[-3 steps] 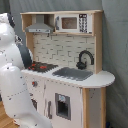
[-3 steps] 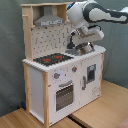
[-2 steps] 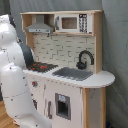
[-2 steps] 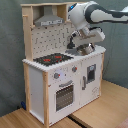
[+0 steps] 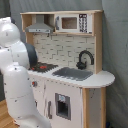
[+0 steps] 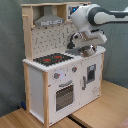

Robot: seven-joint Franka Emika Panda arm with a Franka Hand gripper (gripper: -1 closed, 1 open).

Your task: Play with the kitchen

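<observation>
From my station I had one kitchen [image 5: 70, 75] in both exterior views, standing on a wooden floor [image 6: 107, 107] against a grey curtain [image 5: 117, 45]. I counted one grey hood [image 5: 39, 26], one small microwave [image 5: 72, 23], one black tap [image 5: 85, 59] and one grey sink [image 5: 74, 73] in the first exterior view. One black hob [image 6: 54, 59] showed in the second exterior view, and I made out two red rings on it. Below it I saw one oven door [image 6: 64, 95], and beside that one cupboard door [image 6: 91, 76] with a dark panel.

One arm [image 5: 17, 75] filled the first exterior view's left, its white segments covering the end of the counter by the hob. In the second exterior view the same arm came in from the second exterior view's right, its wrist bent down over the sink end of the counter. The gripper [image 6: 85, 49] hung just above the counter there, holding a small silver pot by the tap, though I could not tell how far it was open.
</observation>
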